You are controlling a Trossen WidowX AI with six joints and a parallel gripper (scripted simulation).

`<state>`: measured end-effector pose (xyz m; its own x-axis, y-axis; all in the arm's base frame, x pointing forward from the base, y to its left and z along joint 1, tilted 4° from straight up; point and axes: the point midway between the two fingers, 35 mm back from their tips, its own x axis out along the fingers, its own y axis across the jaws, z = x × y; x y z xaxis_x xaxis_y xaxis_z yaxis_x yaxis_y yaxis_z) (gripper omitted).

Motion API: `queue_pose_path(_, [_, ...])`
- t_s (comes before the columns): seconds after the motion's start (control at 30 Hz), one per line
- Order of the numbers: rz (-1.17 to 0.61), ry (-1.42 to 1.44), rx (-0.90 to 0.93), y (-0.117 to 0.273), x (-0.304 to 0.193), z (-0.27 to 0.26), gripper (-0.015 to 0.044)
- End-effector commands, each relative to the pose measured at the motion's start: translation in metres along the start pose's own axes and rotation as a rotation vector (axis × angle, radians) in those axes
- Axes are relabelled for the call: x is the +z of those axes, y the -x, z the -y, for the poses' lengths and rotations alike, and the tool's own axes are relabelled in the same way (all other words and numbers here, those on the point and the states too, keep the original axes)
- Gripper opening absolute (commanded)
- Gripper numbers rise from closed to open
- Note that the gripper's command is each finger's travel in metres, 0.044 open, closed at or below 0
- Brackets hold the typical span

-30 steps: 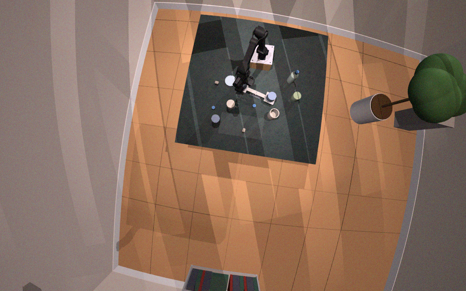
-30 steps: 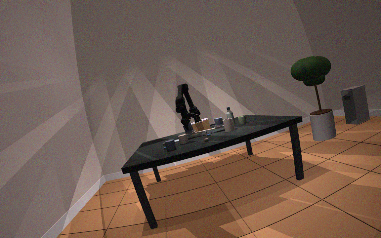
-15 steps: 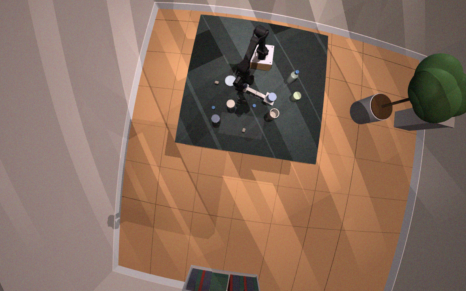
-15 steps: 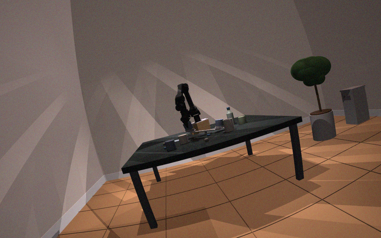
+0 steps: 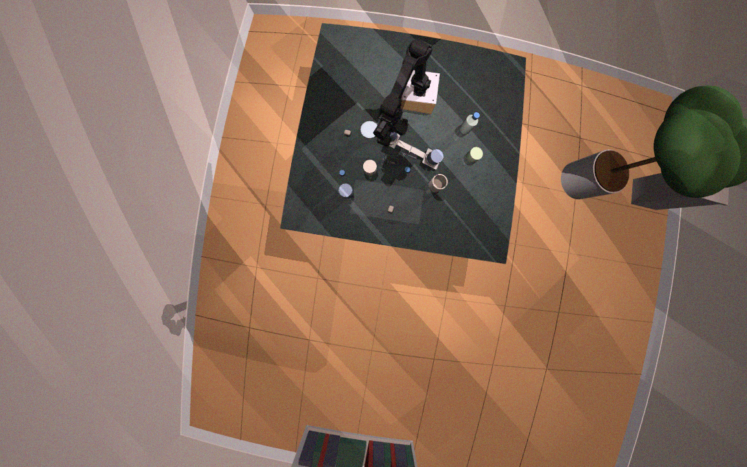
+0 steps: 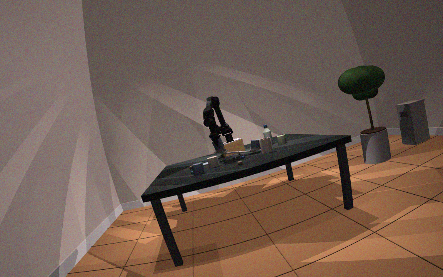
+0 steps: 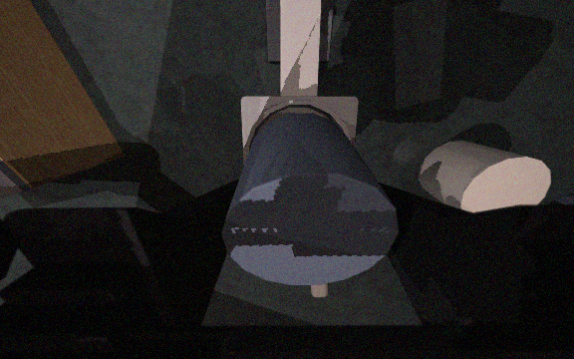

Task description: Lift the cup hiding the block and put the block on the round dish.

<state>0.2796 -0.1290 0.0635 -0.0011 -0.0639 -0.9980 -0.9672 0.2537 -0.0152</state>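
My gripper (image 5: 392, 138) (image 6: 219, 147) (image 7: 301, 185) is shut on a blue-grey cup, which fills the middle of the wrist view. This cup is over the near end plate of the pale balance (image 5: 411, 149) (image 7: 299, 50); whether its rim touches the plate or hangs just above it is unclear. The beam looks nearly level in the exterior view. The other blue-grey cup (image 5: 436, 155) (image 6: 254, 144) stands on the far end. The round white dish (image 5: 367, 129) lies beside the gripper, on the side away from the balance. No block shows under either cup; what is beneath them is hidden.
Near the balance stand a pale cylinder (image 5: 369, 167) (image 6: 212, 161) (image 7: 506, 184), a grey open cup (image 5: 439, 183) (image 6: 265, 145), a green cup (image 5: 475, 154), a bottle (image 5: 469, 122) and a loose blue-grey cup (image 5: 345, 189). Small pale and blue pieces lie around. The base box (image 5: 421, 105) is behind.
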Motion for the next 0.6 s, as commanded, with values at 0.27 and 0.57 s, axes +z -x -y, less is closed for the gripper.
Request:
queue_pose_path(0.27, [-0.019, -0.01, -0.026, 0.021, -0.005, 0.003, 0.0])
queue_pose_path(0.57, [-0.019, -0.01, -0.026, 0.033, -0.004, 0.001, 0.0])
